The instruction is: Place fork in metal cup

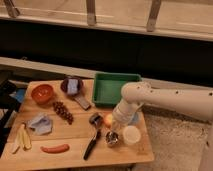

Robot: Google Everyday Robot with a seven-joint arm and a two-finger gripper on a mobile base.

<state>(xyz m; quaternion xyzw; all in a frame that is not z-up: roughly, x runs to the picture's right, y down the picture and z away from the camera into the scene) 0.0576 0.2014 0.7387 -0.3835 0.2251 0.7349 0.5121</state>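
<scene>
The small shiny metal cup [111,139] stands on the wooden table [75,156] near its front right. A pale cream cup [131,135] stands just right of it. A long dark-handled utensil, which looks like the fork [92,144], lies flat on the table just left of the metal cup. My white arm reaches in from the right and bends down. My gripper [114,127] hangs right above the metal cup, largely hidden by the wrist. I cannot tell whether it holds anything.
A green tray [116,76] sits at the back right. An orange bowl [42,93], a dark bowl [71,86], grapes [63,111], a grey cloth [40,123], a banana [22,138] and a sausage [55,148] lie to the left. A small orange object [107,120] sits by the wrist.
</scene>
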